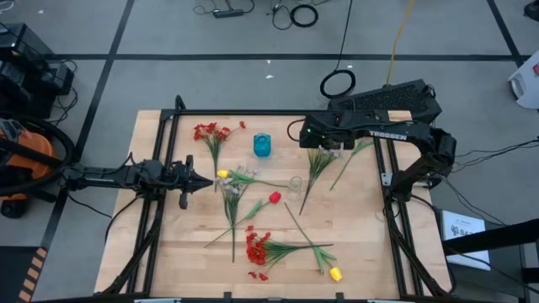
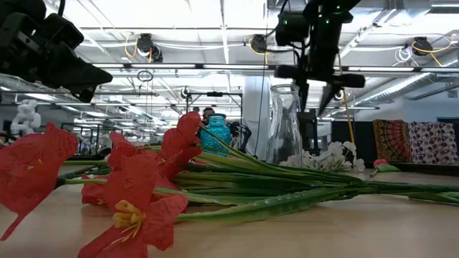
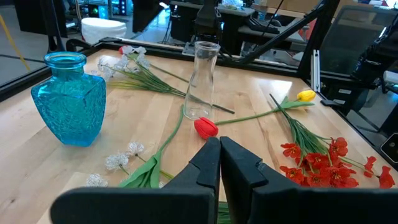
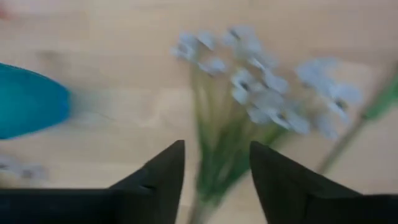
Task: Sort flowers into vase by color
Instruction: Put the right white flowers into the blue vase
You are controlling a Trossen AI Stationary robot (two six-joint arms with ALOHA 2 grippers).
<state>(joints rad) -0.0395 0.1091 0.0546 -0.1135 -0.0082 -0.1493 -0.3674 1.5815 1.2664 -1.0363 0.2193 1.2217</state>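
High view first: the right claw (image 1: 330, 148) hangs over the far part of the wooden surface (image 1: 168, 252), right above a spray of pale white blossoms (image 1: 318, 162) lying flat. Right wrist view confirms it: fingers spread apart, nothing between them, the white blossoms (image 4: 267, 93) directly beneath, and the blue vase (image 4: 28, 106) off to one side. The left claw (image 1: 205, 181) hovers at the left side of the surface, fingers pressed together and empty, pointing toward a yellow tulip (image 1: 223, 174) just in front of it. Between the arms stands the clear glass vase (image 1: 296, 182), with a red tulip (image 1: 274, 198) lying close by. A red cluster (image 1: 210, 132) rests near the far edge, left of the blue vase (image 1: 263, 145). Near the front edge lie another red cluster (image 1: 257, 249) and a second yellow tulip (image 1: 335, 273).
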